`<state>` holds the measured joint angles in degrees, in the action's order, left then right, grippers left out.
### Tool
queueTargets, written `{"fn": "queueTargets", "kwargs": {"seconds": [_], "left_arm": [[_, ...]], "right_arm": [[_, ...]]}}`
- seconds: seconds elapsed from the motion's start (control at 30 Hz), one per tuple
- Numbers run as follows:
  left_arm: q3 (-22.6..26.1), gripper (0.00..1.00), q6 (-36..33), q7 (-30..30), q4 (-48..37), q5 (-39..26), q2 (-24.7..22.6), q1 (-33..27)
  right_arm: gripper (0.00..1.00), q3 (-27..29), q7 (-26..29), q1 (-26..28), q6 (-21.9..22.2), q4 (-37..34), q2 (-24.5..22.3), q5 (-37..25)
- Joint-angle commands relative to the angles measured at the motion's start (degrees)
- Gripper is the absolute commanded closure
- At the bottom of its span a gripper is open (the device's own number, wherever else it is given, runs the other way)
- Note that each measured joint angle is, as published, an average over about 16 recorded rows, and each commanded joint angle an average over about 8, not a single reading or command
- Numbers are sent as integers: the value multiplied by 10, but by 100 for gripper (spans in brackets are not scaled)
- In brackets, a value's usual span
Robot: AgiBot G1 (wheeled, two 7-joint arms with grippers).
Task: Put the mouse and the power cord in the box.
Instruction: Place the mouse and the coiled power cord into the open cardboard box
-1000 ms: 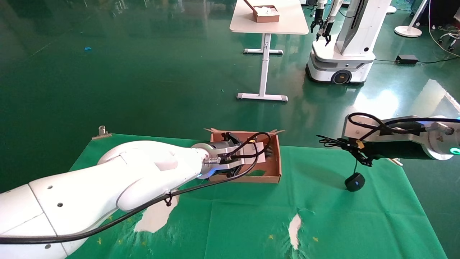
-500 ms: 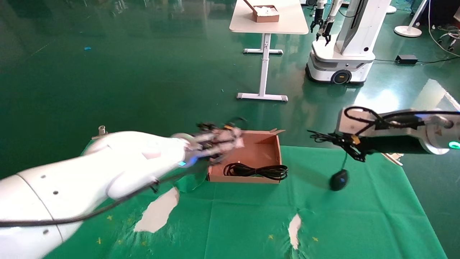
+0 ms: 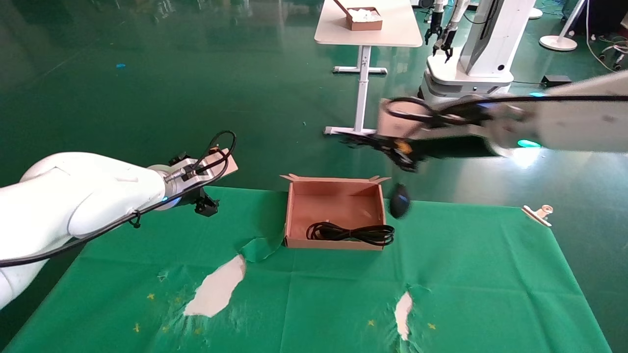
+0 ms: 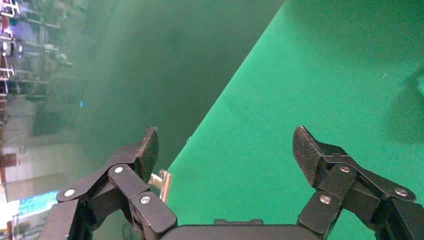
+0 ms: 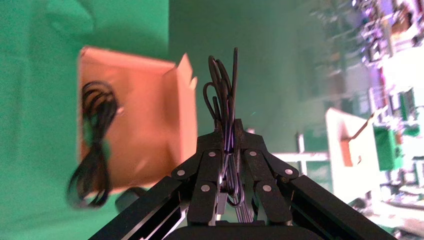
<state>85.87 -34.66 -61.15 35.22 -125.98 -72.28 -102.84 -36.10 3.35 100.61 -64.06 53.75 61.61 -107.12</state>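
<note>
The power cord [image 3: 350,232] already lies in the box [image 3: 335,188], one loop draped over its right wall. The right hand [image 3: 398,149], clamped on the mouse's wire, dangles the mouse [image 3: 399,206] just beside that wall. The left hand [image 4: 225,150] hangs wide open and empty over the surface's left edge.

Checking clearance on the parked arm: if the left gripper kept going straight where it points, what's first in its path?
Probably the green tablecloth: the open left gripper points at bare cloth near the table's edge, nothing between. Depth is uncertain.
</note>
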Motion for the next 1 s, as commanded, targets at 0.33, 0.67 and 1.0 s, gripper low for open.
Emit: {"fn": "queueTargets", "kwargs": {"seconds": [0.33, 0.67, 1.0], "left_arm": [[2, 0, -13, -32, 37, -21, 17, 0], [4, 0, -19, -51, 54, -37, 23, 1], [4, 0, -21, -56, 59, -42, 26, 1]], "right_arm": [[100, -41, -155, 19, 86, -177, 147, -13], [73, -153, -170, -14, 183, -228, 173, 15], [0, -198, -145, -19, 218, -240, 176, 14]]}}
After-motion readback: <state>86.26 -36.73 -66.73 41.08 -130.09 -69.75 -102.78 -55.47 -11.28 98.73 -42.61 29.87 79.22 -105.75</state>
